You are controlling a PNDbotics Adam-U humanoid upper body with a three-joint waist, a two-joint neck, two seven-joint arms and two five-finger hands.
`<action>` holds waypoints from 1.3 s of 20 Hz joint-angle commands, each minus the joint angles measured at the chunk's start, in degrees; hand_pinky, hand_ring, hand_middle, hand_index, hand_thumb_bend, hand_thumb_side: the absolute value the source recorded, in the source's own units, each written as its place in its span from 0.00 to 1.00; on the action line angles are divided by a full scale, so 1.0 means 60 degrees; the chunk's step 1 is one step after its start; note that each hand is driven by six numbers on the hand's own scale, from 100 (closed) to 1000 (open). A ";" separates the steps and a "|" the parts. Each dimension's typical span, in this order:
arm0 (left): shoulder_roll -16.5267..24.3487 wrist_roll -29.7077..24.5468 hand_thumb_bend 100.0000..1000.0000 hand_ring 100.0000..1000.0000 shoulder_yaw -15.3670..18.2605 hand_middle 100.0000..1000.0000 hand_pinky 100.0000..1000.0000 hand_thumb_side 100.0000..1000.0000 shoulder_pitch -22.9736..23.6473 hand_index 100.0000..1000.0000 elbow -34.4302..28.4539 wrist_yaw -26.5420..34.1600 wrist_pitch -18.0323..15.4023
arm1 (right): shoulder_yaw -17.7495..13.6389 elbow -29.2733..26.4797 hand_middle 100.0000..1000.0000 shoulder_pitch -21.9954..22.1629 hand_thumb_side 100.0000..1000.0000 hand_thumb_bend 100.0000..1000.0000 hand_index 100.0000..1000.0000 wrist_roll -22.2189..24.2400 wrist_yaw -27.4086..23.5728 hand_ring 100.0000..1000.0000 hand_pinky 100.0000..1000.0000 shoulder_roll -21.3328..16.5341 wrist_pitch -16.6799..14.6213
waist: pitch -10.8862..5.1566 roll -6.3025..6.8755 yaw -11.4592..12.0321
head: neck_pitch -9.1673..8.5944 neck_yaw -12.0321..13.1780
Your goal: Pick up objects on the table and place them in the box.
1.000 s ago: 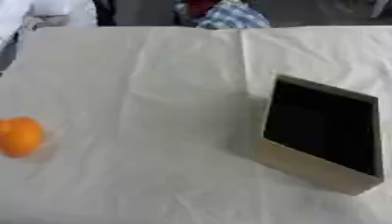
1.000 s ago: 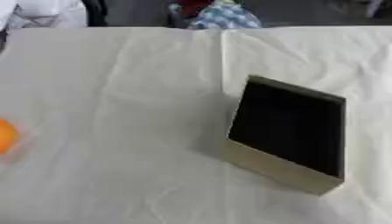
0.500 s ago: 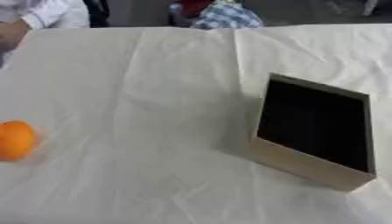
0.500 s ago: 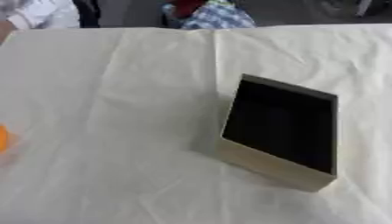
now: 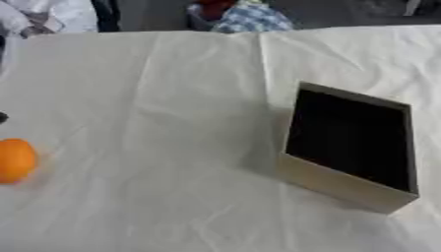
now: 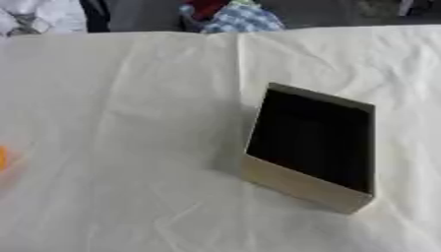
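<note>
Well apart: orange ball (image 5: pixel 15 160), perhaps a fruit, and dark open box (image 5: pixel 349 147); hands unseen, fingers untellable

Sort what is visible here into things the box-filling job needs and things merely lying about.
Part of the job:
- round orange fruit, at the table's left edge
- open tan cardboard box with dark inside, on the right

Just there:
- creased white tablecloth
- small dark thing at the left edge, too little showing to identify

My orange ball (image 5: pixel 15 160) sits on creased white cloth (image 5: pixel 172 98); the tan box (image 5: pixel 344 184) looks black inside, perhaps.
</note>
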 commanded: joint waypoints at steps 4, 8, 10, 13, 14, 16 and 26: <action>0.0847 -0.1420 0.69 0.85 -0.0170 0.83 0.84 0.32 -0.0237 0.87 0.0574 -0.0418 0.0058 | -0.0022 -0.0171 0.52 -0.0088 0.77 0.00 0.76 0.0024 0.0030 0.65 0.55 -0.0310 0.0032 | -0.0180 0.0036 0.0020 | -0.0003 -0.0122; 0.0984 -0.2060 0.65 0.86 -0.0255 0.83 0.86 0.22 -0.0358 0.88 0.1115 -0.0442 0.0054 | -0.0004 -0.0171 0.53 -0.0090 0.77 0.00 0.76 0.0034 0.0025 0.65 0.55 -0.0304 0.0026 | -0.0198 0.0047 0.0044 | 0.0026 -0.0157; 0.1015 -0.2232 0.62 0.86 -0.0273 0.83 0.86 0.16 -0.0409 0.88 0.1367 -0.0428 0.0022 | -0.0006 -0.0171 0.52 -0.0091 0.77 0.00 0.76 0.0029 0.0025 0.65 0.55 -0.0301 0.0021 | -0.0201 0.0046 0.0043 | 0.0037 -0.0149; 0.1064 -0.2329 0.56 0.86 -0.0364 0.83 0.86 0.08 -0.0459 0.88 0.1698 -0.0359 -0.0086 | 0.0000 -0.0171 0.52 -0.0094 0.77 0.00 0.76 0.0026 0.0015 0.65 0.55 -0.0293 0.0023 | -0.0194 0.0042 0.0026 | 0.0036 -0.0135; 0.1083 -0.2360 0.55 0.86 -0.0403 0.83 0.86 0.06 -0.0471 0.89 0.1773 -0.0330 -0.0128 | 0.0002 -0.0171 0.52 -0.0096 0.77 0.00 0.76 0.0026 0.0013 0.65 0.55 -0.0294 0.0023 | -0.0191 0.0040 0.0021 | 0.0037 -0.0134; 0.1136 -0.2445 0.53 0.86 -0.0499 0.83 0.86 0.03 -0.0484 0.89 0.1880 -0.0271 -0.0211 | 0.0001 -0.0171 0.52 -0.0102 0.77 0.00 0.76 0.0016 0.0008 0.65 0.55 -0.0294 0.0021 | -0.0183 0.0041 0.0011 | 0.0041 -0.0116; 0.1492 -0.3154 0.50 0.87 -0.0991 0.84 0.86 0.00 -0.0426 0.89 0.2243 -0.0664 -0.0444 | 0.0011 -0.0171 0.52 -0.0107 0.77 0.00 0.76 -0.0043 0.0013 0.64 0.55 -0.0272 -0.0004 | -0.0200 0.0084 -0.0008 | 0.0081 -0.0068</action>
